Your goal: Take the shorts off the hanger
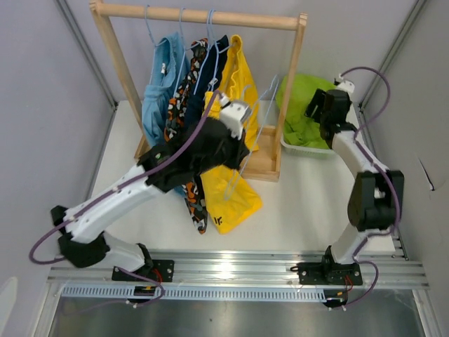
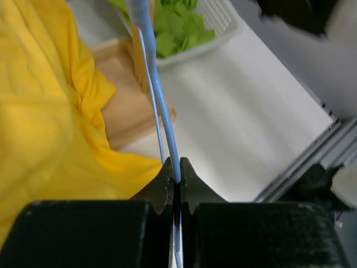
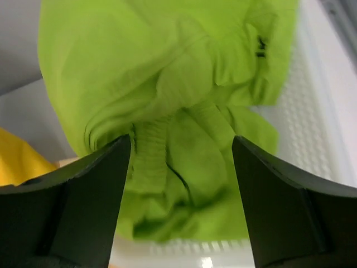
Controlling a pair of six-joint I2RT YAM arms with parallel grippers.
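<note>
No words or numbers can be read. The yellow shorts, in front of the wooden rack, bear a small dark logo near their hem, too small to decipher.

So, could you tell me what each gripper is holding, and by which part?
The left gripper pinches the blue hanger on its thin bar; the right gripper holds nothing.
</note>
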